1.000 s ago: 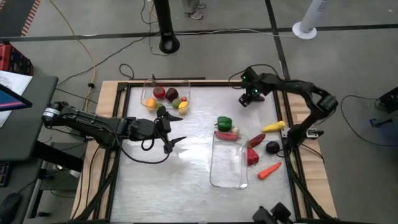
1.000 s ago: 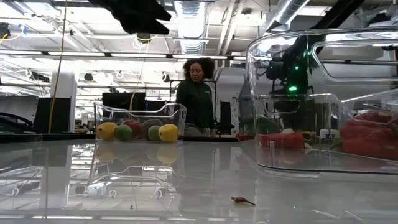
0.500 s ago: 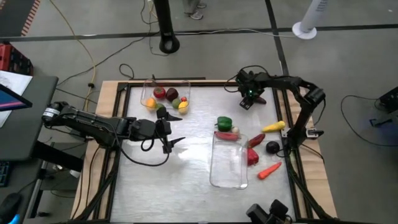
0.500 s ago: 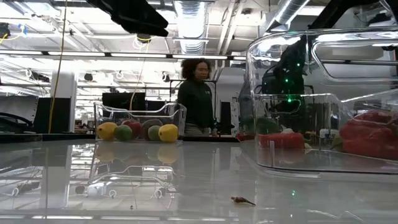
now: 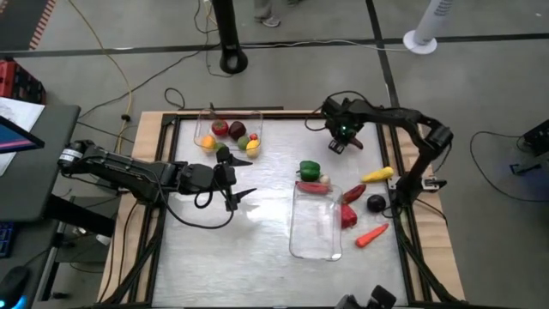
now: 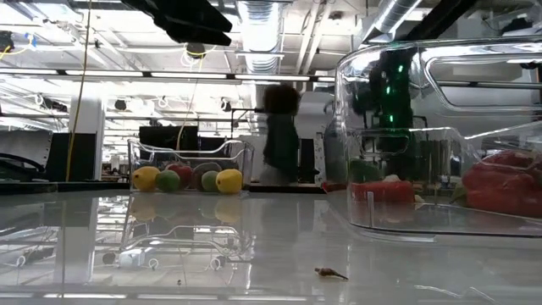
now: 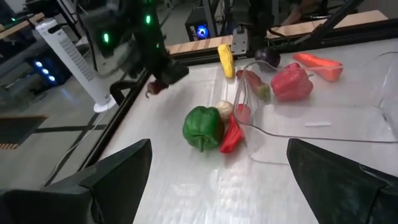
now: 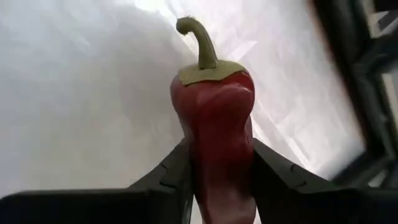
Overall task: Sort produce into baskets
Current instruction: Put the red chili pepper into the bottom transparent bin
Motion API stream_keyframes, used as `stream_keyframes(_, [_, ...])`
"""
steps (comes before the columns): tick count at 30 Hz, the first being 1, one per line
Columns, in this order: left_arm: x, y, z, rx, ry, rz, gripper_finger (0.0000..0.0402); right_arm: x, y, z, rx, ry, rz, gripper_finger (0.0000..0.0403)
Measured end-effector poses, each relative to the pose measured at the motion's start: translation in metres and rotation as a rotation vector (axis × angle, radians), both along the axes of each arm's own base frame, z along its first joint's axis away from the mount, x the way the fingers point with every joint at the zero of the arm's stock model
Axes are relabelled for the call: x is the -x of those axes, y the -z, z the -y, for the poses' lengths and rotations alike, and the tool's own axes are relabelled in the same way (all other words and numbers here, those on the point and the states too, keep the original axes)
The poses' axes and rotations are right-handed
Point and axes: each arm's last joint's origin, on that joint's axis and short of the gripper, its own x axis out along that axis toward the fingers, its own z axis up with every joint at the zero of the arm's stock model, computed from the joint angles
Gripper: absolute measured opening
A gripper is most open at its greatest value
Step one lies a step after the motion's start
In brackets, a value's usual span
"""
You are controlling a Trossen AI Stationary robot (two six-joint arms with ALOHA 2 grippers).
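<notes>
Right gripper [image 5: 344,142]: closed on one red chili [image 8: 214,124], green stem pointing away from the wrist; positioned low over the table [image 5: 257,257] near its far edge, right of centre.

Left gripper [image 5: 238,176]: fingers spread wide, holding nothing, hanging over the table's left-centre.

Baskets, 2:
- far basket [image 5: 228,129], by the far edge; holds about seven round pieces, red, maroon, yellow, orange and green.
- near basket [image 5: 315,225], right of centre; looks empty inside.

Loose produce, 8:
- green pepper [image 5: 310,170], 1, at the near basket's far end
- red pieces beside it and along the basket's right wall, 3
- yellow banana-like piece [image 5: 377,174], 1
- dark round piece [image 5: 376,203], 1
- orange carrot [image 5: 371,234], 1
- small white bulb beside the green pepper, 1

Change from a second ago: right gripper has stayed roughly in place and its fingers have closed on the chili; left arm unmoved; the person behind the table has shifted.
</notes>
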Motion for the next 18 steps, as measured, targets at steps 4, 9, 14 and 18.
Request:
stream_keyframes(4, [0.0,0.0,0.0,0.02,-0.007,0.006,0.0361,-0.01,-0.04,-0.03,0.04,-0.039,0.129,0.0173])
stream_keyframes(9, [0.0,0.0,0.0,0.047,-0.017,0.015,0.0361,-0.021,-0.084,-0.092,0.007,-0.146,0.397,0.0173])
stream_keyframes(14, [0.0,0.0,0.0,0.07,-0.026,0.023,0.0361,-0.029,-0.111,-0.166,-0.026,-0.306,0.581,0.0172])
stream_keyframes(18, [0.0,0.0,0.0,0.091,-0.033,0.03,0.0361,-0.032,-0.12,-0.219,0.015,-0.412,0.674,0.0181])
